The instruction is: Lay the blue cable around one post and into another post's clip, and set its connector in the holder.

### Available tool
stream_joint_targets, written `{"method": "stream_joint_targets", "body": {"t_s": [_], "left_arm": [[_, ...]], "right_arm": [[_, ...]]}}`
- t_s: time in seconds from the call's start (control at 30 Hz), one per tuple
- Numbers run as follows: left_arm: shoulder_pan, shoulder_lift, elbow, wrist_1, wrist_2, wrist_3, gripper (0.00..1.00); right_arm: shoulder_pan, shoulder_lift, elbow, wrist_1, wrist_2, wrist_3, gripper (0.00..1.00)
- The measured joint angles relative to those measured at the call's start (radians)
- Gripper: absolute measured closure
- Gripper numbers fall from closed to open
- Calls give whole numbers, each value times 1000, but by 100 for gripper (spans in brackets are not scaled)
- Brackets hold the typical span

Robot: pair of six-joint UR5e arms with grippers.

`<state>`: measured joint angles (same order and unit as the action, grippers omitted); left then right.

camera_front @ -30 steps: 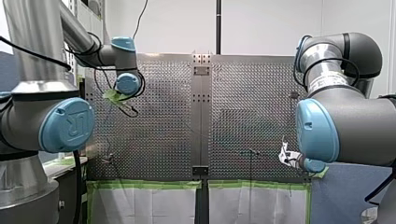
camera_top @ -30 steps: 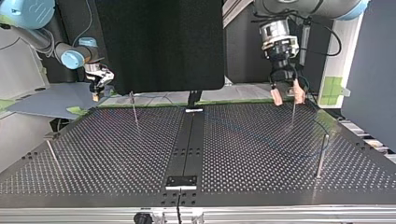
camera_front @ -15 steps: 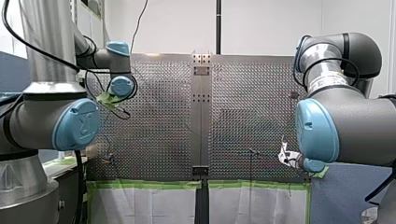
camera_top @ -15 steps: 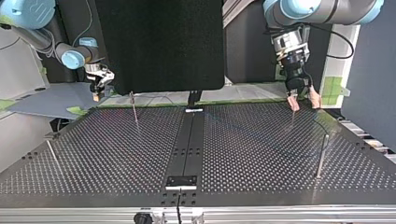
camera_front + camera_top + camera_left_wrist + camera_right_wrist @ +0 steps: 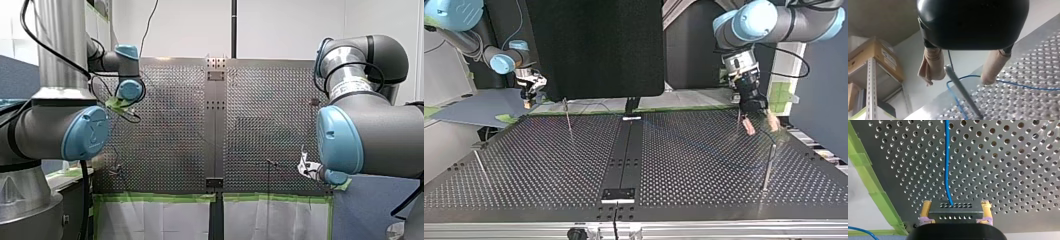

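1. Perforated steel table point(image 5: 549, 165), dotted with round holes, fills the top view; thin metal posts point(image 5: 768, 167) stand on it.
2. My right gripper point(image 5: 956, 204) clamps the grey, hole-dotted connector point(image 5: 955, 211) between yellow pads. The blue cable point(image 5: 947, 157) runs from it across the table.
3. My left gripper point(image 5: 760, 123), at the right of the top view, holds its beige, cloth-wrapped fingers point(image 5: 933, 63) apart. In its wrist view one post point(image 5: 961, 90) shows between them, with the cable looping near its tip.
4. Seen from the top view, the cable is barely traceable.
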<state>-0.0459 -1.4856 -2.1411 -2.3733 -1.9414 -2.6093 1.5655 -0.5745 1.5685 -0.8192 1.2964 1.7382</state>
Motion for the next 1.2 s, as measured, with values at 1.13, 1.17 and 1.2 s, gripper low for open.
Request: {"method": "stream_joint_targets", "body": {"t_s": [1.13, 1.17, 1.2], "left_arm": [[109, -115, 119, -15, 60, -24, 0], [110, -122, 126, -17, 70, -24, 0], [111, -125, 130, -17, 77, -24, 0]], "right_arm": [[10, 0, 0, 3, 0, -2, 100], [10, 0, 0, 3, 0, -2, 100], [11, 0, 0, 3, 0, -2, 100]]}}
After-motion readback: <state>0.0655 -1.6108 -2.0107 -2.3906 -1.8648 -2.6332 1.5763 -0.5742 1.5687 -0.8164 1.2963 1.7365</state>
